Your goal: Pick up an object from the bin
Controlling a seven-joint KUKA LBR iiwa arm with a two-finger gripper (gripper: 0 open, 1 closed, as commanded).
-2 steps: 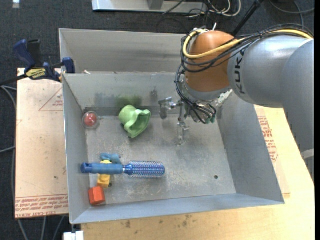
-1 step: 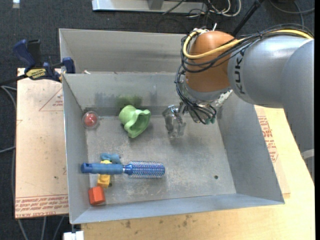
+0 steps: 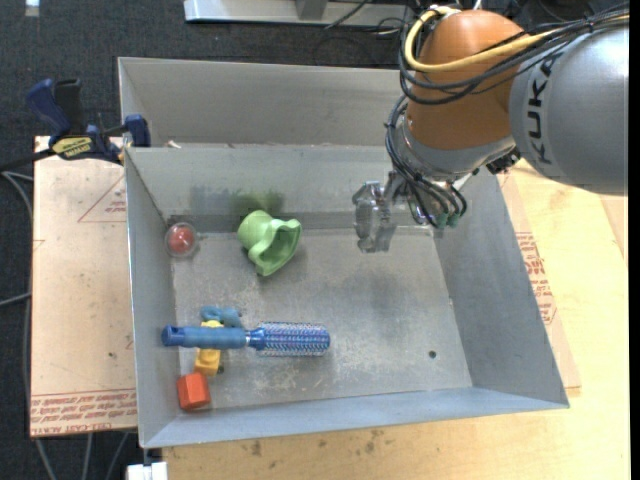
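My gripper (image 3: 374, 230) hangs over the bin's back right part, above bare floor, with nothing between its fingers that I can see. The nearest loose thing is a light green cup-like piece (image 3: 268, 239) lying on its side, to the gripper's left near the back wall. A blue hairbrush (image 3: 250, 339) lies flat across the front left, its bristled head pointing right.
A small red ball (image 3: 181, 239) rests by the left wall. A yellow and blue toy piece (image 3: 212, 344) sits under the brush handle, and an orange block (image 3: 193, 391) is in the front left corner. The arm with its orange cover and cables reaches in from the upper right.
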